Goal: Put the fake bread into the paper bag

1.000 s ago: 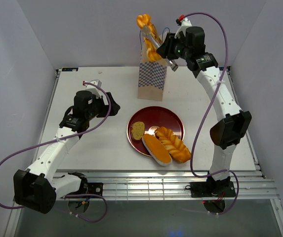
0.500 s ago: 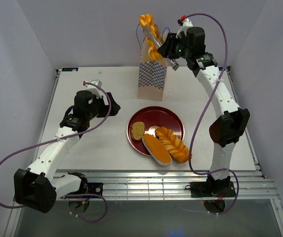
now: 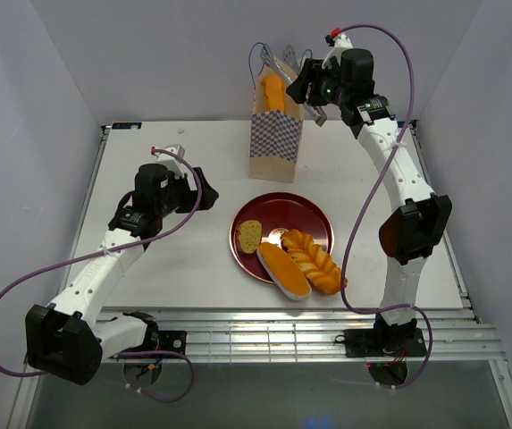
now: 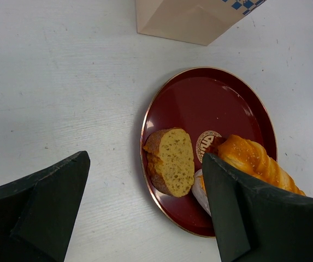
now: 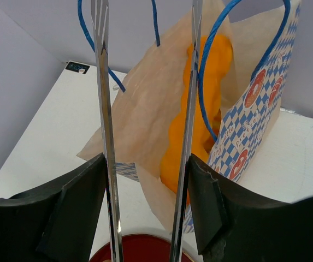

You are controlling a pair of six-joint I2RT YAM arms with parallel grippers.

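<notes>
The paper bag (image 3: 273, 134) stands upright at the back of the table, blue-checked across the middle and tan below. A long braided loaf (image 3: 272, 92) of fake bread stands inside it, its top poking out; the right wrist view shows it as an orange loaf (image 5: 200, 109) between the bag's walls (image 5: 260, 103). My right gripper (image 3: 302, 85) hovers just above the bag and holds metal tongs (image 5: 106, 109), whose arms are spread with nothing between them. On the dark red plate (image 3: 305, 214) lie a bread slice (image 3: 249, 236), an oval roll (image 3: 283, 269) and another braided loaf (image 3: 312, 259). My left gripper (image 3: 204, 195) hangs open left of the plate.
The left wrist view looks down on the plate's rim (image 4: 216, 103), the slice (image 4: 172, 161), part of the braided loaf (image 4: 254, 158) and the bag's base (image 4: 189, 19). Thin blue handles (image 5: 205, 82) loop up beside the tongs. Grey walls close in the table.
The tongs have spread and let go of the braided loaf, which has dropped from above the rim down into the bag. The left arm has not moved.
</notes>
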